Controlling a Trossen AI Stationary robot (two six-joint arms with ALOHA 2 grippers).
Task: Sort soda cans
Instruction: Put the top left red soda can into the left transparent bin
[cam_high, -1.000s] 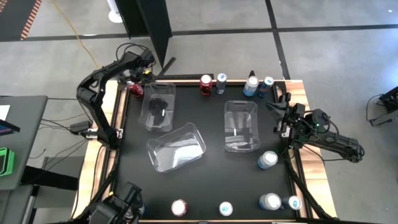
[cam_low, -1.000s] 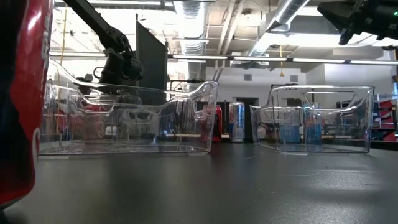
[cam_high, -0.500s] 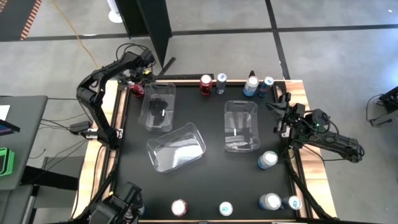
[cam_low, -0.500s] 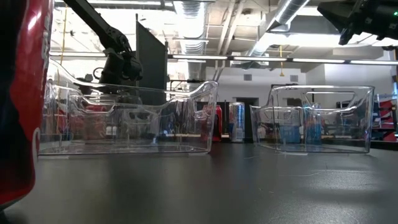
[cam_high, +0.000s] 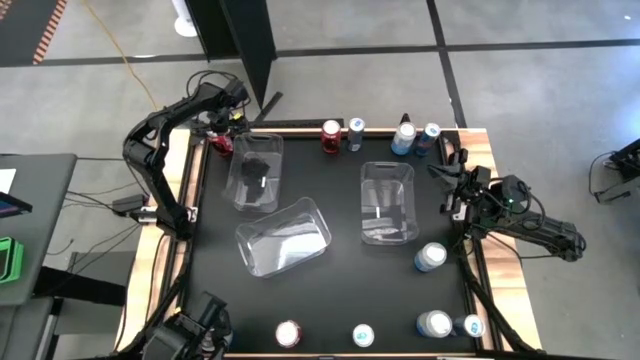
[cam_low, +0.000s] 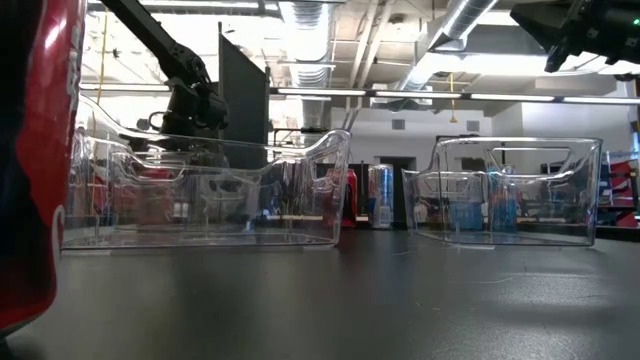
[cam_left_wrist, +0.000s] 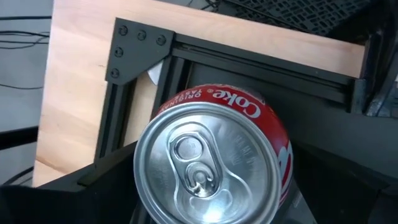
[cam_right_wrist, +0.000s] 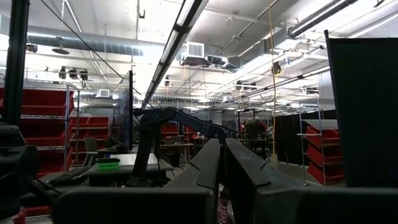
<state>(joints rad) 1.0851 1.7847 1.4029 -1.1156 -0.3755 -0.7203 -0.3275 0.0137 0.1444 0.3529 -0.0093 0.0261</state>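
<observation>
A red soda can (cam_left_wrist: 214, 165) stands at the table's far left corner (cam_high: 221, 144). My left gripper (cam_high: 224, 136) is above it, pointing down, with a finger on each side of the can. My right gripper (cam_high: 447, 186) hovers shut over the table's right edge, fingers level (cam_right_wrist: 221, 163), touching nothing. Other cans stand upright on the table. Along the far edge are a red one (cam_high: 331, 133), a dark blue one (cam_high: 354, 129) and a silver-white one (cam_high: 403, 138). Another silver-white can (cam_high: 431, 257) is on the right, and several more line the near edge. My left gripper is open around the red can's side wall just below the silver top (cam_left_wrist: 281, 163), with the can between the two fingers (cam_left_wrist: 106, 183). The fingers come from above, pointing down. The can stays upright. Its base still rests on the table.
Three clear plastic bins lie in the middle of the table: one at far left (cam_high: 257, 171), one at centre (cam_high: 284, 236), one at right (cam_high: 388, 203). A red can (cam_low: 30, 160) stands right in front of the low camera. Black frame rails edge the table (cam_left_wrist: 261, 59).
</observation>
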